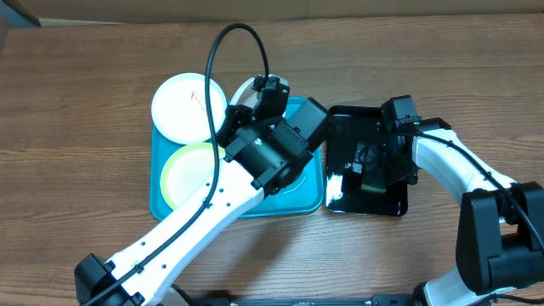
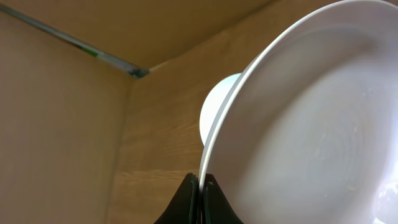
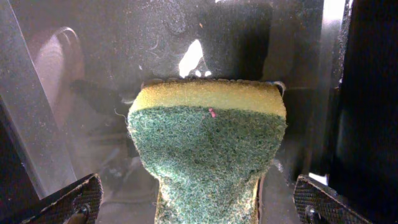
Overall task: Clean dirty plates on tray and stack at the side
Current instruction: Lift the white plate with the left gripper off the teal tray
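Green-and-yellow scouring sponge [image 3: 208, 155] sits between the right gripper's open jaws beside the turquoise plastic tray [image 1: 306, 200], left gripper [image 2: 200, 186] pinching a round white plastic plate [image 2: 311, 124]; none stacked yet.

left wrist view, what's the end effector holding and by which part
A white plate, pinched at its rim by the left end effector, with the jaws closed on the edge.
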You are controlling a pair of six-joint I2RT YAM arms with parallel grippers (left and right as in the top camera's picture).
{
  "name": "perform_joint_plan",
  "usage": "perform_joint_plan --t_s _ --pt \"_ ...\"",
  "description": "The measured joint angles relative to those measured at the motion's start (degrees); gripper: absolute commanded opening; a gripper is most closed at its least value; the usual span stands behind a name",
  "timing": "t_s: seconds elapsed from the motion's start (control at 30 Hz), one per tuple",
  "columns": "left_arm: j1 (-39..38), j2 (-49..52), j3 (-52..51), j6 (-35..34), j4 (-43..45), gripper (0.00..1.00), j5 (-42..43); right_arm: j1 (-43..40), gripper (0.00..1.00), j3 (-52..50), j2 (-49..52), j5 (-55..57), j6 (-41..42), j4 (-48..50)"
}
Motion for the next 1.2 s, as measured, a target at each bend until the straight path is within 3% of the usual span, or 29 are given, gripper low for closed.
perform_joint_plan --t_s 0.53,0.8,0.97,1.2 --pt "-0.4 0.0 0.0 2.3 3.1 0.04 -0.7 0.0 1.0 0.0 0.0 0.0 0.0 0.0" --pt "4.2 0.0 0.0 2.3 3.7 0.04 3.8 0.0 1.0 0.0 0.0 0.0 0.0 0.0" --pt "8.7 0.0 0.0 2.3 4.8 0.04 12.0 0.0 1.0 0.0 0.0 0.0 0.0 0.0" --pt "24.0 0.0 0.0 2.3 5.8 0.04 36.5 0.0 1.0 0.0 0.0 0.0 0.0 0.0"
